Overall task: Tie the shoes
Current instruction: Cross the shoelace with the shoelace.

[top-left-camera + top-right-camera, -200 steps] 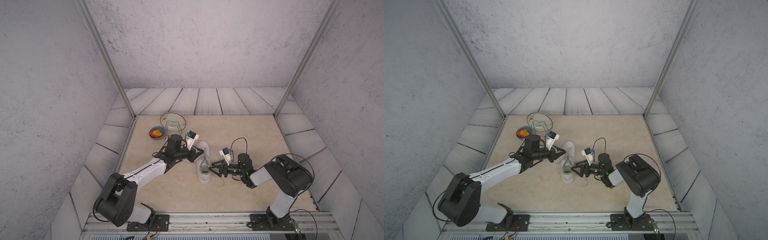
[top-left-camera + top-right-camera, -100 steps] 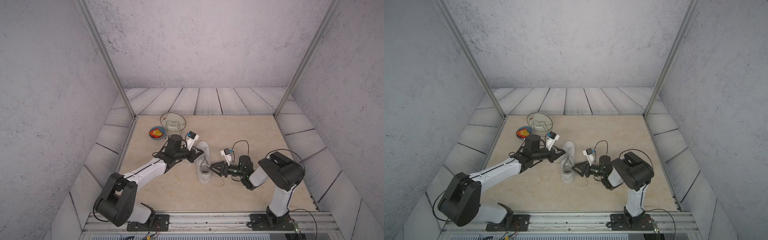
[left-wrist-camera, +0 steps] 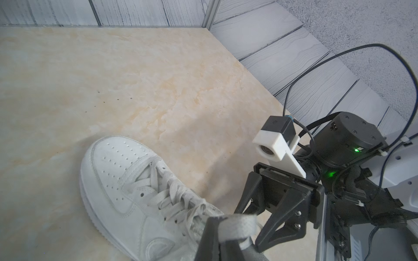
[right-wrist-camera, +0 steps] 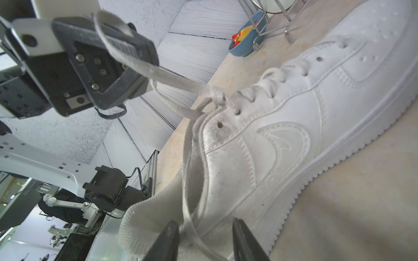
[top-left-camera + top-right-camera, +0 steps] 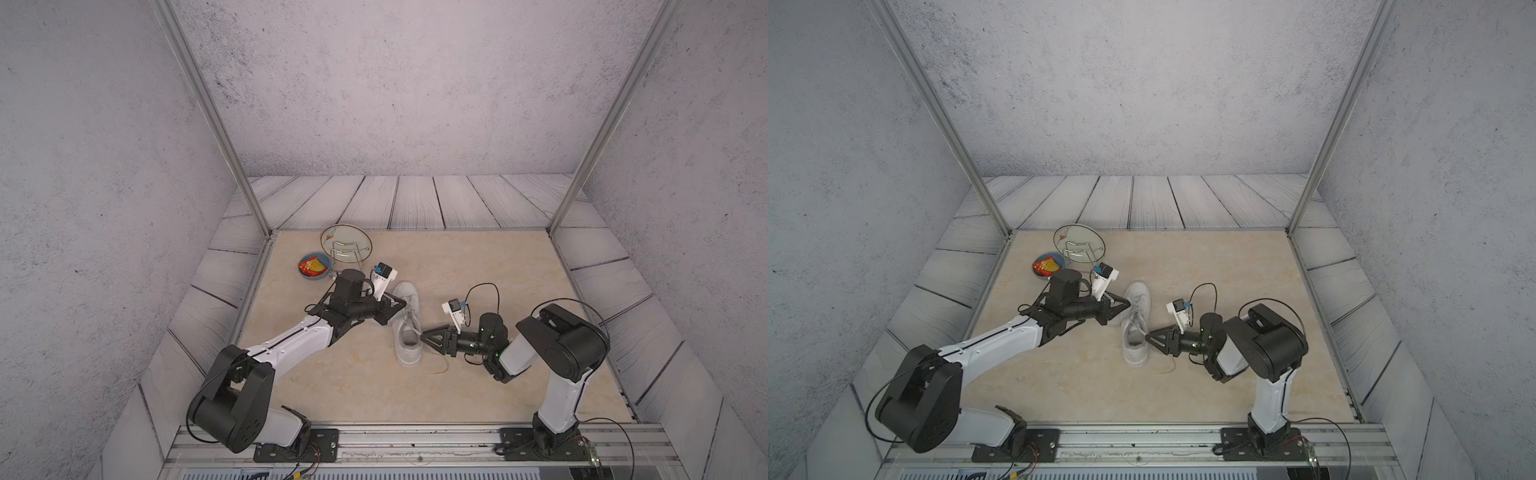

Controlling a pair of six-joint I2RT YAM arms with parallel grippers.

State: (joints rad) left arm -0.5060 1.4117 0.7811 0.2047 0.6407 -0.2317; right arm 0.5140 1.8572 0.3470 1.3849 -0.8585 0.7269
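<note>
laces half-tied: the all-white low-top sneaker stood upright on its sole near the middle of the beige marble-patterned tabletop, toe toward the far side and heel toward the near edge, as i worked both arms from the remote station. the left gripper, just beside the shoe's laced front, was clenched on a folded length of flat white lace. from that grip the lace ran taut down to a small twist over the top eyelets. the right gripper sat low at the opposite side of the collar. its jaws stood apart with the second lace strand passing between them, and nothing was pinched there that i could see. a blue bowl holding a red and yellow packet and a clear glass plate propped in a wire rack stood well apart from the shoe, behind the left arm and out of play. by my reading, the first crossover was in and one loop was in hand, but no bow existed. the second strand was yet to be gripped, wrapped round the loop, drawn through and pulled snug. i judged the job roughly half done, with the fiddly part ahead.
</note>
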